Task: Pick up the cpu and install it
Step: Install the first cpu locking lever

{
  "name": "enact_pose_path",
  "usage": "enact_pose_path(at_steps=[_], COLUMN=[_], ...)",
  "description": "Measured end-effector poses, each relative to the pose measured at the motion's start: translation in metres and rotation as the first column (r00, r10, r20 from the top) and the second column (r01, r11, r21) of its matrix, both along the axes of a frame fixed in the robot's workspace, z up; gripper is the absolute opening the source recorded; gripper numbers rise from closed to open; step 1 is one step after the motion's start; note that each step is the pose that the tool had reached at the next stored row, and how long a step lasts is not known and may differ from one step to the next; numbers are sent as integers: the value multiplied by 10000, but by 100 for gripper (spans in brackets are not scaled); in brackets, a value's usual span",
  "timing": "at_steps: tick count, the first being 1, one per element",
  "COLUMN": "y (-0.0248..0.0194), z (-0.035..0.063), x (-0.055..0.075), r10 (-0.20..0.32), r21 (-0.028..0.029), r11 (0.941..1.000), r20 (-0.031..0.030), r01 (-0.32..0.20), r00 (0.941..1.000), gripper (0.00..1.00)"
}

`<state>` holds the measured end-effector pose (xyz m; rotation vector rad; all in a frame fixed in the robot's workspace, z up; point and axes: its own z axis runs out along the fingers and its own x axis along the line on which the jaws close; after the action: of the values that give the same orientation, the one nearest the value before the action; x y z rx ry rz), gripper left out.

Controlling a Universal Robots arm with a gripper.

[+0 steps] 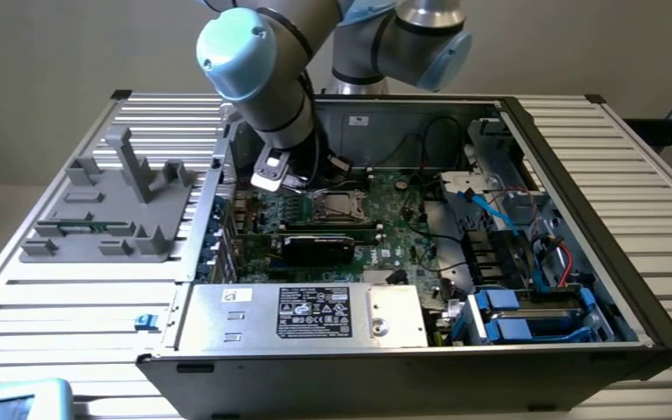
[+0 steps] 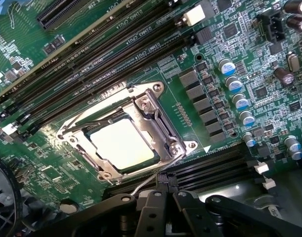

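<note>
cpu (image 2: 122, 144) flat inside socket frame (image 2: 155, 116), edges flush; gripper (image 2: 163, 205) closed, empty, just beside frame.

Exterior view: high, oblique, distant, over the open computer case (image 1: 523, 262). Wrist view: close above the motherboard (image 2: 37, 54), jaws in foreground. Shared: the CPU socket (image 1: 339, 206).

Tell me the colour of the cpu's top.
Dull silver-beige, with a darker rim; the cpu shows best in the wrist view.
</note>
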<state>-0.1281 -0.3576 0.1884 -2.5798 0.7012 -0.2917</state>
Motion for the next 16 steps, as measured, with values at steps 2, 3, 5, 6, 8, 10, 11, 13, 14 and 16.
enact_pose_path(at_steps=[2,3,5,6,8,10,11,13,14,16], y=[0,0,0,0,-1,-1,-1,-3,-5,-8], z=[-2,-5,-8,-10,-15,-19,-21,-25,-26,-28], x=[14,20,27,30,37,46,51,59,63,71], r10=[-3,-5,-9,-10,-13,-17,-19,-22,-23,-26], r21=[0,1,-1,-2,-1,-1,-2,0,0,-1], r11=[10000,10000,10000,10000,10000,10000,10000,10000,10000,10000], r20=[0,0,-1,-2,-2,-1,-1,-1,-1,-2], r01=[3,5,9,10,13,17,19,22,23,26], r00=[10000,10000,10000,10000,10000,10000,10000,10000,10000,10000], gripper=[11,11,11,11,11,11,11,11,11,11])
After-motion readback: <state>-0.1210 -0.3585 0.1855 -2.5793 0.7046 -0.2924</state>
